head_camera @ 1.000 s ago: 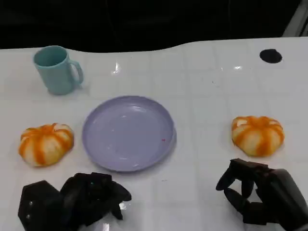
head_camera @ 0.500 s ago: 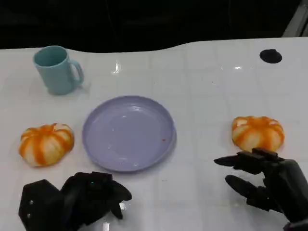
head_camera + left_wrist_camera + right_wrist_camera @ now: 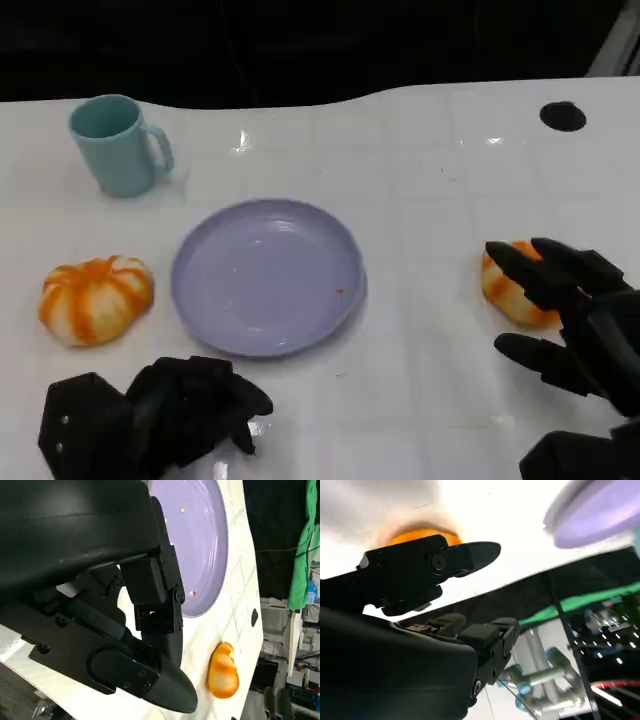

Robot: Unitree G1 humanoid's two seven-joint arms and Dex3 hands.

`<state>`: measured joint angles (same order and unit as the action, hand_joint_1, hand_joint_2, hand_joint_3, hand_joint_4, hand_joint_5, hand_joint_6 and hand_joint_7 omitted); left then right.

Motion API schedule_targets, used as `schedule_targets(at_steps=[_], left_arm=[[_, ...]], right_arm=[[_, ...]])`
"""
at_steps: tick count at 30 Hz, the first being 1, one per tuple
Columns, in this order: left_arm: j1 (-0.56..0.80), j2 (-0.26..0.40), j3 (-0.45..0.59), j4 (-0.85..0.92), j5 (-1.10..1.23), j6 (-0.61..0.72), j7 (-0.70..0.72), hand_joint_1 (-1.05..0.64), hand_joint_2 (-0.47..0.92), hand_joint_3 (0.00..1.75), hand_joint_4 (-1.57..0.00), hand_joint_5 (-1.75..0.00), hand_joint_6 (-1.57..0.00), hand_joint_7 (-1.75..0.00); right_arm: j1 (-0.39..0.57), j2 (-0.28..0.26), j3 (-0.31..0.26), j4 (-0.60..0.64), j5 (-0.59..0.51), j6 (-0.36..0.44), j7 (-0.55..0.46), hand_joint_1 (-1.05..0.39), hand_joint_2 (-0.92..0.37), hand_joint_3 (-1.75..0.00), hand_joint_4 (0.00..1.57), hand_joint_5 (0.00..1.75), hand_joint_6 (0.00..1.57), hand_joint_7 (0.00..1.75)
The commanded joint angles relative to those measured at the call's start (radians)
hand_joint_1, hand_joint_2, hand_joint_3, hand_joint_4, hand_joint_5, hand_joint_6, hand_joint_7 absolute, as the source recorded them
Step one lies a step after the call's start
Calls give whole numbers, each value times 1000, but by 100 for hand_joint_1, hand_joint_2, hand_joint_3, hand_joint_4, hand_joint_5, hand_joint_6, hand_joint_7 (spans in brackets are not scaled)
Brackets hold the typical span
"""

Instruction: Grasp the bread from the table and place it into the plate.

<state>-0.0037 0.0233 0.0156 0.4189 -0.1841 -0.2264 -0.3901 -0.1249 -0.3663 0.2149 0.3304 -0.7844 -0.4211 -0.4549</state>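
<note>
I had the right hand (image 3: 575,320) spread wide above the table (image 3: 420,200), holding nothing, its fingers reaching over the near edge of the orange-striped bread (image 3: 510,290) on my right side. The bread sat on the table, well apart from the lilac plate (image 3: 267,276) at the centre. To grasp well, I judged the hand should come lower and further over the loaf, so the fingers wrap both sides before closing, then close gently, since bread probably squashes.

The left hand (image 3: 170,415) rested low by the table's near edge, fingers curled in with nothing inside them. A second loaf (image 3: 95,298) lay left of the plate, and a teal mug (image 3: 118,145) stood behind it.

The head view gave me the whole layout. The right wrist view added one finger (image 3: 445,562) lying across the orange loaf (image 3: 407,536), though whether it touched I could not tell. The left wrist view showed the plate's rim (image 3: 220,545) just beyond the curled fingers (image 3: 160,630).
</note>
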Motion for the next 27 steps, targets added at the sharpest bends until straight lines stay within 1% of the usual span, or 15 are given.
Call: schedule_targets(at_steps=[1,5,8,14,17,19,27], left_arm=[[6,14,10,19,-2,-3,-7,-103,82,0,-90,-149,-146,-44],[9,12,6,13,4,3,1,-103,82,0,-90,-148,-147,-44],[13,11,5,6,3,3,1,-103,83,1,-90,-148,-147,-44],[17,10,5,0,1,4,0,-103,83,0,-90,-149,-147,-43],[19,9,3,-1,3,2,0,-103,83,1,-89,-149,-146,-43],[21,8,3,-7,3,9,3,-103,83,1,-89,-149,-147,-43],[18,6,5,-1,-1,7,-1,-103,82,0,-89,-150,-146,-44]], right_arm=[[2,-39,-6,-72,-15,112,97,-60,-92,-13,3,8,13,0],[-26,-44,4,-87,-19,192,178,-62,-92,-13,0,8,12,0],[-56,-42,19,-89,-39,253,228,-62,-92,-9,1,9,13,0],[-106,-35,62,-96,-70,352,309,-56,-89,-2,0,13,14,1],[-135,-24,84,-75,-73,387,337,-48,-85,0,1,17,17,2],[-152,-17,98,-55,-72,405,342,-45,-84,0,1,19,18,2],[-227,1,141,58,-63,437,348,-35,-80,0,0,24,22,2]])
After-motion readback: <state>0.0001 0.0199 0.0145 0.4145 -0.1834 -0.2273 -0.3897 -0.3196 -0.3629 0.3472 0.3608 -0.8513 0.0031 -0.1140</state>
